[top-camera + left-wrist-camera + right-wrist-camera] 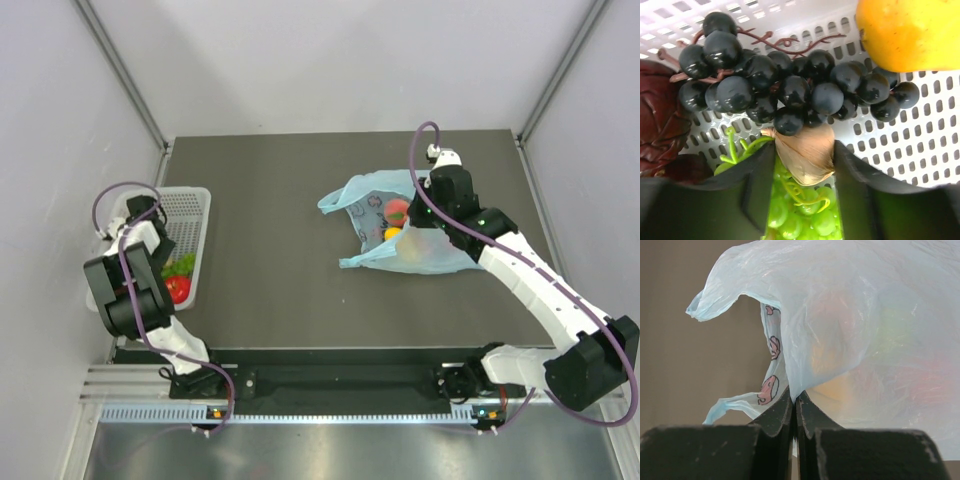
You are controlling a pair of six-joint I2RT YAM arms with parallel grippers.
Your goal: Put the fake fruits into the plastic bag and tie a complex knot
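The plastic bag [352,195] lies on the dark table [270,260], at about 3 o'clock from the middle of the table in the top view. It is thin, light blue and crinkly, and you can partly see through it. Its open mouth points to about 9 o'clock. A pink-red fruit [398,211] and a yellow-orange fruit [392,234] sit just inside the mouth. A small printed patch [372,208] shows on the bag next to them. One loose blue end sticks out at 10 o'clock and another at 7 o'clock.

The right gripper [425,212] is at the bag's mouth. In the right wrist view its two black fingers [775,415] are pressed together, with a thin edge of the bag pinched between them. The bag rises above them like a pale blue sheet, and soft orange, pink and green colours glow through it.

The white basket [190,200] is at 9 o'clock on the table. A red fruit [178,288] lies in it. The left gripper [802,150] reaches down into it. Its fingers are apart, and a tan piece [807,145] fills the gap between them. It is not clear if they squeeze it. Shiny dark grapes [790,85] lie at 12 o'clock from the fingers, a big yellow fruit [910,30] at 2 o'clock, and green grapes [805,215] at 6 o'clock.
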